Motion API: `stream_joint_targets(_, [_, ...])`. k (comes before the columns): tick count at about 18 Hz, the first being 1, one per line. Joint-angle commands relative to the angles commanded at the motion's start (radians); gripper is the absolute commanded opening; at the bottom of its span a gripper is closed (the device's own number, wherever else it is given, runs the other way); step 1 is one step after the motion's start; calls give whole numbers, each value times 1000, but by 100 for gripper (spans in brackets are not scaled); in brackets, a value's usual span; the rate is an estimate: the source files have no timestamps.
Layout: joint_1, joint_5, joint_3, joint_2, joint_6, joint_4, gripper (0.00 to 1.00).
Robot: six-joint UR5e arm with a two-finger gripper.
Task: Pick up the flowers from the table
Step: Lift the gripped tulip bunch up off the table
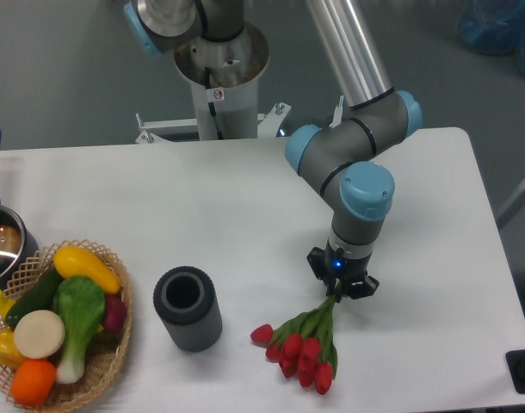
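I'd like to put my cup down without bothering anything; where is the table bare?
Bare: the wide white stretch of table between the robot's base and the vase, and the far right edge. Crowded: the basket corner and around the flowers.
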Motion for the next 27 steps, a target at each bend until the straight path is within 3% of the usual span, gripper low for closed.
stream_joint_targets(8, [17,-38,32,20,3,-2,21])
stream_joint_targets(16, [64,-274,71,133,-11,-2,21])
stream_joint_targets(24, [55,-451,213,152,-144,0,21])
stream_joint_targets(27, [72,-489,224,182,-158,-2,21])
